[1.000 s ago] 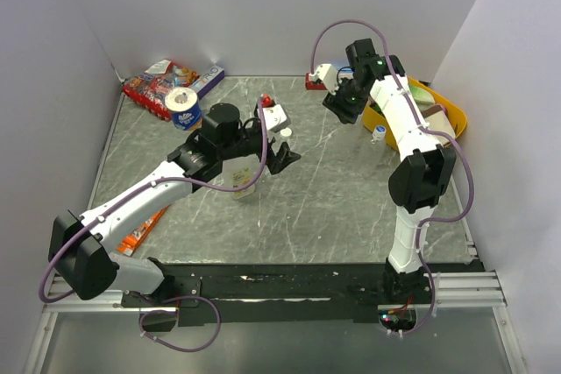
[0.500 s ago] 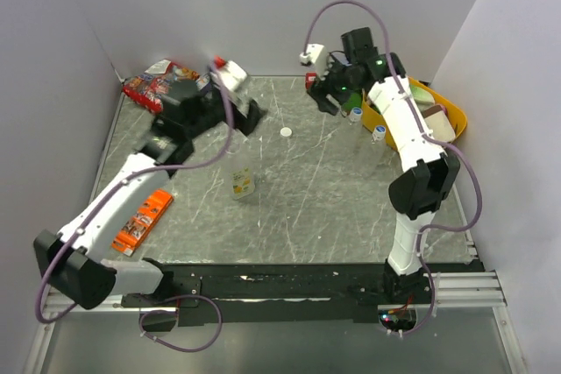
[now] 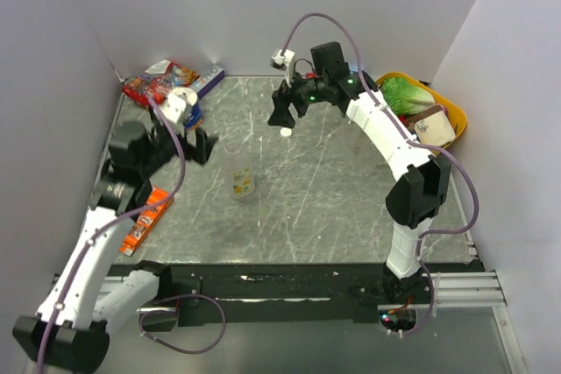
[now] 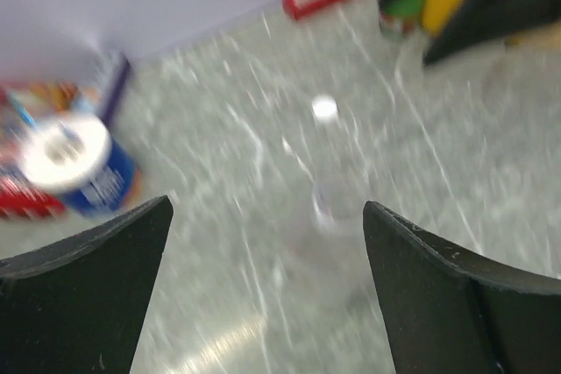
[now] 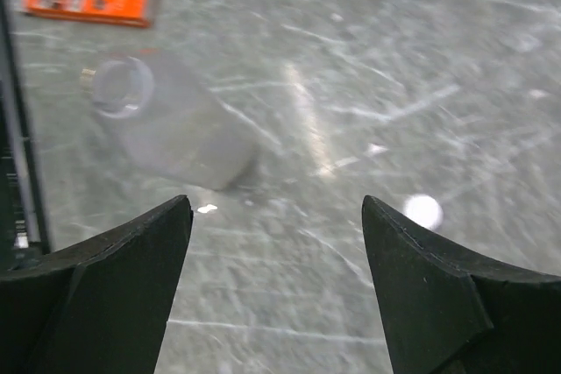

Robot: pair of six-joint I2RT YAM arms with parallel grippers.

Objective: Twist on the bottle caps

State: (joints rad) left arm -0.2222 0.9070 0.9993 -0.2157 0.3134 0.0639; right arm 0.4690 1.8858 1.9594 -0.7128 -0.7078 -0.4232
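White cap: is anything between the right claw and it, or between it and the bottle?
Nothing visible. Only bare table lies between the open right claw and the white cap, and between the cap and the bottle with the yellow label.

Most of the table lies open; only the yellow-label bottle stands near its middle, the white cap flat beyond it. Snack packets and a blue tub crowd the far left corner, an orange box the left edge, a yellow basket the far right
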